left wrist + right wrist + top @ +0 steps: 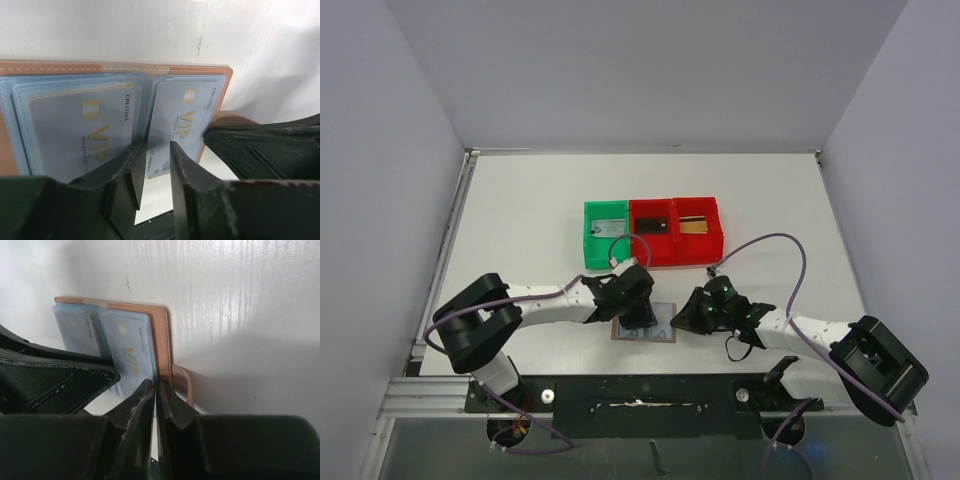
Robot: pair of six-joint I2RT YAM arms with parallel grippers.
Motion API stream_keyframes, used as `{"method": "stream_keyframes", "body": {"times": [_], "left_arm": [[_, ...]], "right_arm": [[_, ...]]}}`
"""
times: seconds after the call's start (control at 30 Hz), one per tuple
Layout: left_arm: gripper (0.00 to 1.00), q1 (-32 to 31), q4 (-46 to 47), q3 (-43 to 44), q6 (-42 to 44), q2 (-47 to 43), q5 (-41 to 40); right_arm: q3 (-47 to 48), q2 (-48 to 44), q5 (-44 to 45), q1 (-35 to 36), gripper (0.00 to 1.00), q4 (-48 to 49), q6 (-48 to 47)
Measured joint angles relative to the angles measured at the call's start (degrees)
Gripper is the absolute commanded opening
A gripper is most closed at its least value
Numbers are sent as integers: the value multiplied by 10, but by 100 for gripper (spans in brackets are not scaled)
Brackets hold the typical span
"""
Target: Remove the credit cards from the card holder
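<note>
The brown card holder lies open on the table between the arms. Its pale blue-grey pockets hold VIP cards, one on the left and one on the right. My left gripper is open, with the near edge of the right card, which sticks out of its pocket, between the jaws. My right gripper is shut on the near right edge of the card holder, beside its brown tab. In the top view the left gripper is over the holder and the right gripper is at its right edge.
A green bin and a two-part red bin stand behind the holder, each compartment with a card in it. The right gripper's body shows close to the left gripper. Grey walls stand on the left, the right and behind the table.
</note>
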Motion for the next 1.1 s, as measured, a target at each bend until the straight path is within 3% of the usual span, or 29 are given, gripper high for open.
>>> {"method": "stream_keyframes", "body": {"times": [0.27, 0.47, 0.77, 1.1], "left_arm": [[14, 4, -2, -4, 12, 0, 1], [0, 15, 20, -24, 14, -7, 17], [0, 51, 123, -111, 2, -53, 61], [0, 58, 73, -109, 17, -100, 38]], "right_arm": [[0, 2, -8, 0, 10, 3, -14], [14, 32, -21, -4, 9, 13, -13], [12, 53, -29, -6, 9, 47, 8], [11, 54, -29, -7, 9, 52, 19]]}}
